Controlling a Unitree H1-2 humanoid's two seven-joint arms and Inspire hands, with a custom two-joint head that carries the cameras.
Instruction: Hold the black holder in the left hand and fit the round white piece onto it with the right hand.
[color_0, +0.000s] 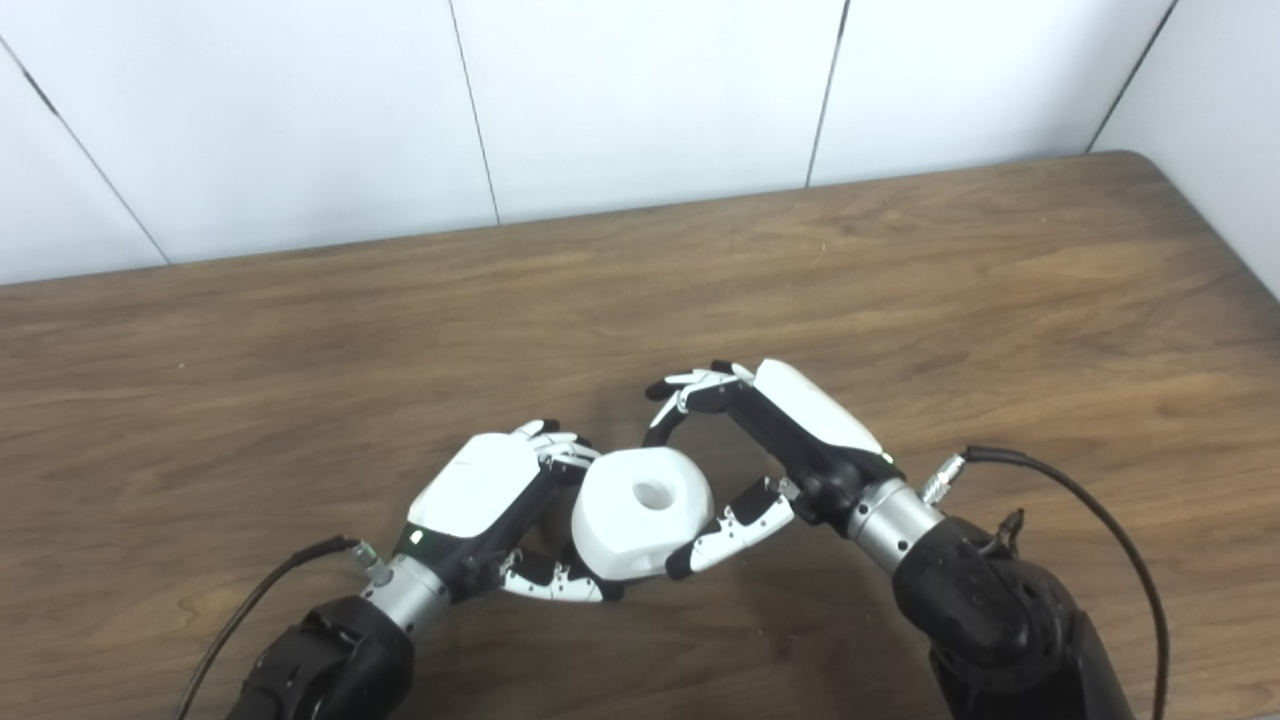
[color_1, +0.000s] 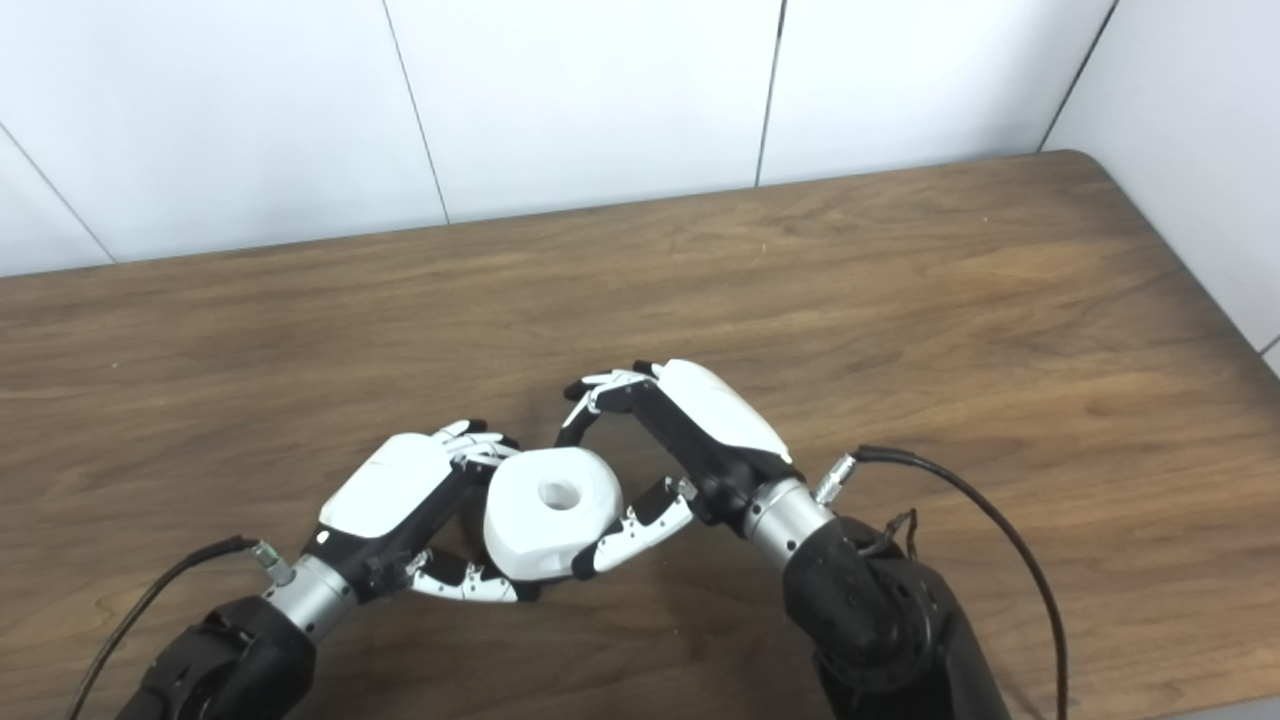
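Note:
The round white piece (color_0: 640, 512), with a hole in its top face, sits between my two hands just above the table. My left hand (color_0: 478, 492) is curled against its left side, with the thumb under its near edge. A dark part showing between that palm and the piece looks like the black holder (color_0: 557, 497); most of it is hidden. My right hand (color_0: 775, 435) reaches in from the right. Its thumb presses the piece's near right side and one finger curls onto its far edge, while the other fingers arch above.
The wooden table (color_0: 900, 300) stretches back to a white panelled wall; its right edge runs along the wall at the far right. Black cables (color_0: 1090, 510) loop from both wrists.

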